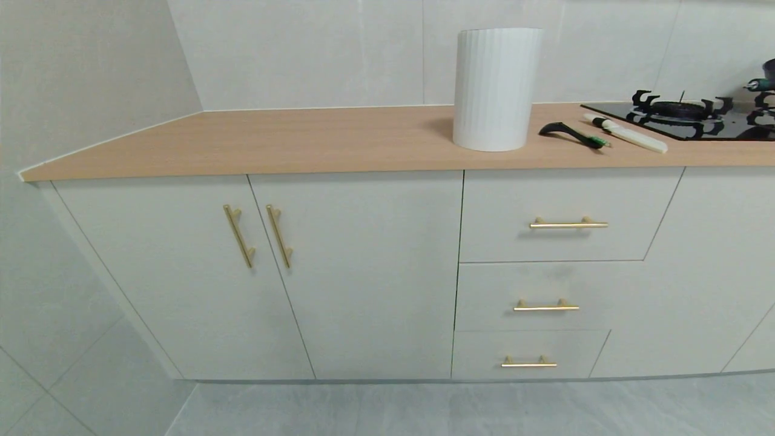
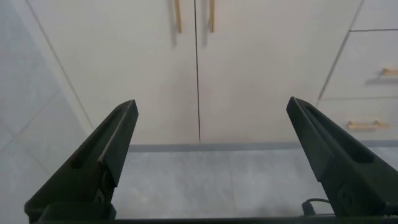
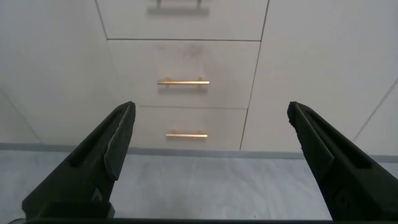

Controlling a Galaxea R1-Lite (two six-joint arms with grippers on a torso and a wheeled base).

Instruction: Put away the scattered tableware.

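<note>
Head view: a black spoon point(image 1: 572, 134) with a green handle end lies on the wooden table point(image 1: 290, 142), just right of a tall white ribbed container point(image 1: 496, 88). Close beside it on the right lies a long white utensil point(image 1: 626, 133) with a black band. Whether the two touch is hard to make out, and so is what kind of utensil the white one is. Behind them a black gas hob point(image 1: 684, 112) is set into the table and is cut off at the right edge.

Left wrist view has the left tool point(image 2: 211, 106) spread wide with nothing between its fingers. It points at the double cupboard doors point(image 2: 199, 68) with their gold handles, low near the grey floor point(image 2: 205, 174). Right wrist view has the right tool point(image 3: 211, 107) equally wide and empty. It faces the stacked drawers point(image 3: 183, 68) with gold bar handles, which the head view places under the container. Both tools sit low before the cabinet fronts, well apart from the tableware up on the table.
</note>
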